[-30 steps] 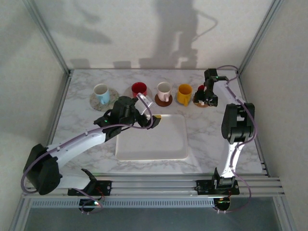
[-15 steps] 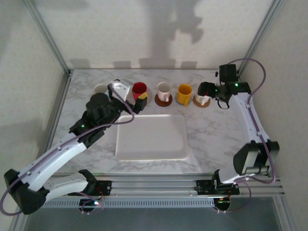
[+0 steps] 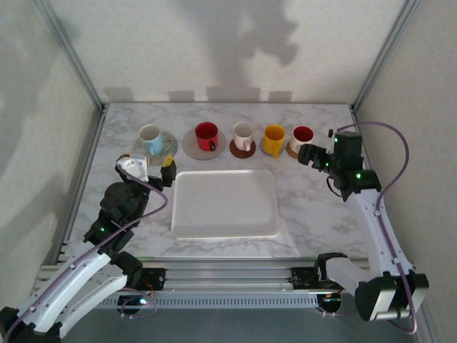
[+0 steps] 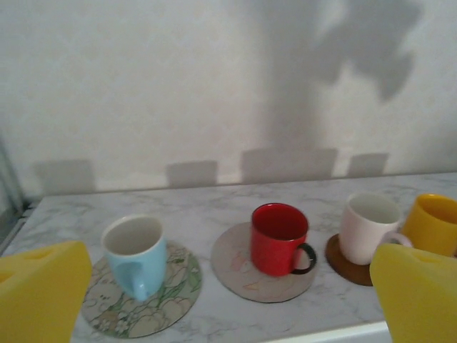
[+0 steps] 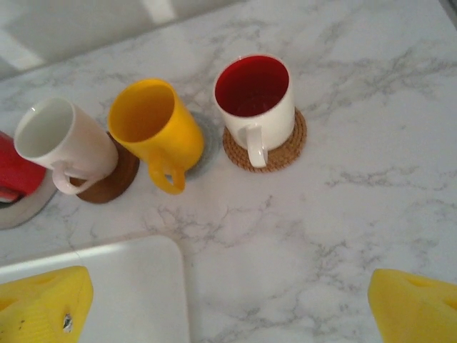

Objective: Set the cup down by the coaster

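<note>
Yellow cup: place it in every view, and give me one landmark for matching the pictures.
Top external: the yellow cup stands in the back row, fourth cup from the left.
Left wrist: the yellow cup sits at the right edge, cut off by the frame.
Right wrist: the yellow cup is upper left of centre, handle toward the camera.
Shared landmark: the white cup on the dark brown coaster, immediately left of it in all three.
</note>
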{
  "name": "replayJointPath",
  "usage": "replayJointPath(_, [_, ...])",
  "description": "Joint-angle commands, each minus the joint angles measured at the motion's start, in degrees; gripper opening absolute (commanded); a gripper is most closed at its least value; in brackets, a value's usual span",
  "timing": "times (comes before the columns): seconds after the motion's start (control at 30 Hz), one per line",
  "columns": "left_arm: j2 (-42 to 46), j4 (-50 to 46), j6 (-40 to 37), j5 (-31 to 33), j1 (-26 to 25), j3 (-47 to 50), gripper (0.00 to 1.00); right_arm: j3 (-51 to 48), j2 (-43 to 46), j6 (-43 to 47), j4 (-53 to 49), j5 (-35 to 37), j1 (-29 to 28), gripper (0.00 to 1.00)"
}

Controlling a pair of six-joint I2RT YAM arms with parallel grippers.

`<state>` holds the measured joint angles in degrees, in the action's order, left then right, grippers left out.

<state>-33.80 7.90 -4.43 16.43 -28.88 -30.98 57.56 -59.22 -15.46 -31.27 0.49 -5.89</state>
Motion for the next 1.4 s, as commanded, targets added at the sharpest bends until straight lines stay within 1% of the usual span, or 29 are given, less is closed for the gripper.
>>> replayJointPath(0.0, [0.9,3.0,1.8,2.9,2.2,3.1,1.0,-5.8,5.2,2.3,9.9,2.1,-0.1,0.99])
replayJointPath(0.13, [-1.5,8.4,2.6,2.2,5.9,7.7,1.0,-16.8,11.5,3.8,21.7,6.1,-0.2,0.99])
replayJointPath(0.2, [-3.3,11.4,1.4,0.0,8.4,10.5,1.0,-23.3,13.7,4.4,29.5,8.5,-0.1,0.99])
replayJointPath(0.23, [-4.5,14.9,1.6,0.0,10.0,12.2,1.0,-26.8,14.3,5.1,33.8,9.4,-0.2,0.99])
replayJointPath(0.33, [-7.4,24.2,4.5,-2.0,15.7,17.8,1.0,-34.6,14.0,6.4,42.4,13.0,-0.1,0.99])
replayJointPath(0.4, [-9.1,29.6,7.1,-3.3,19.4,20.9,1.0,-38.0,12.6,6.8,47.2,15.0,-0.1,0.99])
replayJointPath(0.47, [-11.2,34.2,9.2,-6.1,23.3,23.6,1.0,-41.0,10.0,7.2,53.4,15.9,0.1,0.99])
replayJointPath(0.57, [-15.2,37.5,9.1,-8.8,26.4,25.4,1.0,-42.0,4.9,8.4,58.8,16.0,0.4,0.99])
replayJointPath(0.63, [-17.7,41.6,9.6,-7.9,27.2,26.4,0.99,-42.1,1.5,9.4,62.2,16.2,0.7,0.99])
replayJointPath(0.7, [-20.6,46.4,10.2,-8.7,28.2,27.2,1.0,-42.5,-2.7,10.3,67.1,16.1,1.1,0.99])
replayJointPath(0.83, [-29.5,53.9,10.3,-9.7,29.7,27.1,1.0,-40.9,-12.8,9.6,74.4,14.4,1.4,0.99])
replayJointPath(0.87, [-31.3,54.4,10.2,-10.7,30.1,26.3,1.0,-40.3,-15.0,10.4,75.2,13.1,1.5,0.99])
replayJointPath(0.93, [-35.0,57.8,9.3,-12.6,30.5,25.2,1.0,-39.1,-18.3,11.3,76.5,12.7,1.5,0.99])
replayJointPath(1.03, [-40.3,61.2,8.8,-15.5,31.6,22.9,1.0,-37.9,-21.8,12.0,78.2,11.9,1.5,0.99])
replayJointPath(1.13, [-44.7,62.9,7.0,-17.4,32.3,20.7,1.0,-37.7,-25.8,12.8,81.3,9.6,1.4,0.99])
replayJointPath(1.2, [-48.3,64.9,7.4,-18.9,33.2,20.1,0.99,-37.2,-28.7,13.0,82.8,9.3,1.5,0.99])
replayJointPath(1.27, [-52.4,68.5,7.6,-19.3,33.5,20.3,1.0,-35.5,-28.4,13.2,79.1,8.4,1.4,0.99])
replayJointPath(1.3, [-54.5,71.3,7.8,-19.4,33.5,20.3,1.0,-35.1,-28.8,13.7,79.3,7.6,1.5,0.99])
replayJointPath(1.33, [-53.9,66.8,7.9,-20.3,33.9,19.1,1.0,-34.9,-28.7,13.8,78.2,7.1,1.6,0.99])
replayJointPath(1.37, [-53.9,66.7,7.7,-20.3,33.9,18.6,1.0,-35.0,-28.8,13.8,78.7,7.1,1.6,0.99])
